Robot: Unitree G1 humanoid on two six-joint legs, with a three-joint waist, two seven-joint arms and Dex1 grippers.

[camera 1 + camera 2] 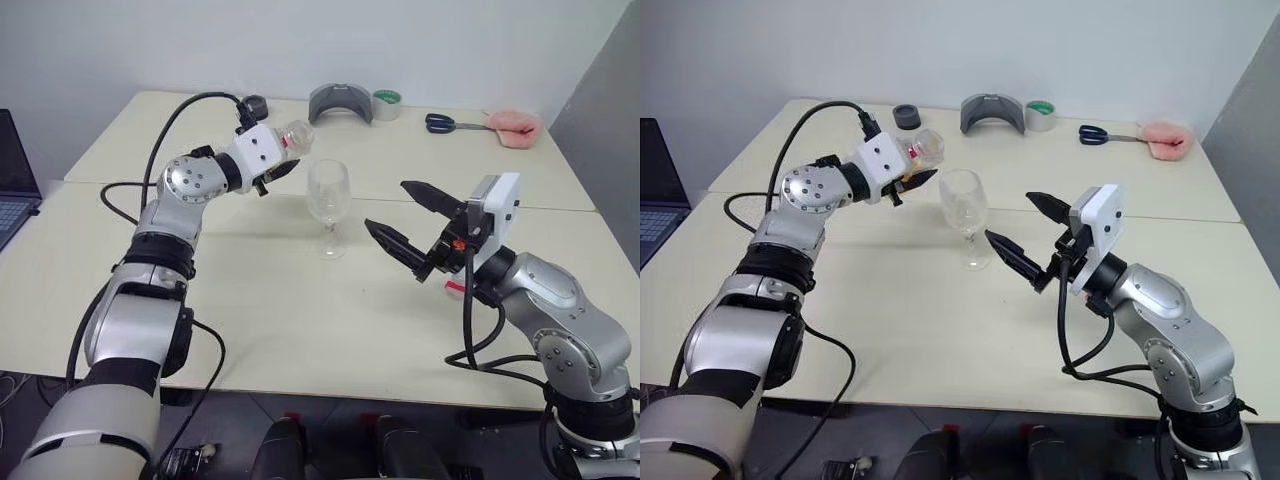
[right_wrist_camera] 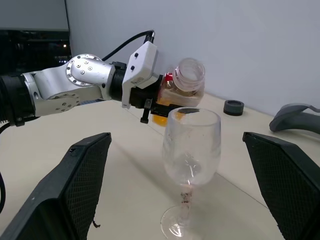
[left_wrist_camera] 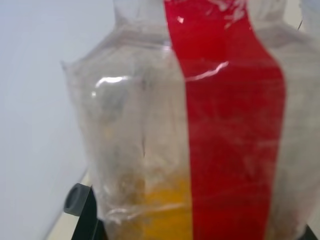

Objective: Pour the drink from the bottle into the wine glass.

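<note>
My left gripper (image 1: 288,158) is shut on the bottle (image 1: 295,135), a small clear plastic one with a red label stripe (image 3: 225,125). The bottle lies tilted close to level, and its uncapped mouth (image 2: 190,70) hangs just above and behind the rim of the wine glass (image 1: 328,195). A little orange-yellow drink (image 3: 160,210) pools inside the bottle. The clear stemmed glass stands upright on the table, with no liquid showing in its bowl (image 2: 191,145). My right gripper (image 1: 387,205) hovers open just right of the glass, its black fingers (image 2: 75,190) pointing toward it without touching it.
Along the far edge of the cream table (image 1: 300,320) lie a black round piece (image 1: 255,103), a grey curved object (image 1: 340,102), a tape roll (image 1: 386,104), scissors (image 1: 445,122) and a pink cloth (image 1: 515,124). A laptop (image 1: 10,190) sits at the far left.
</note>
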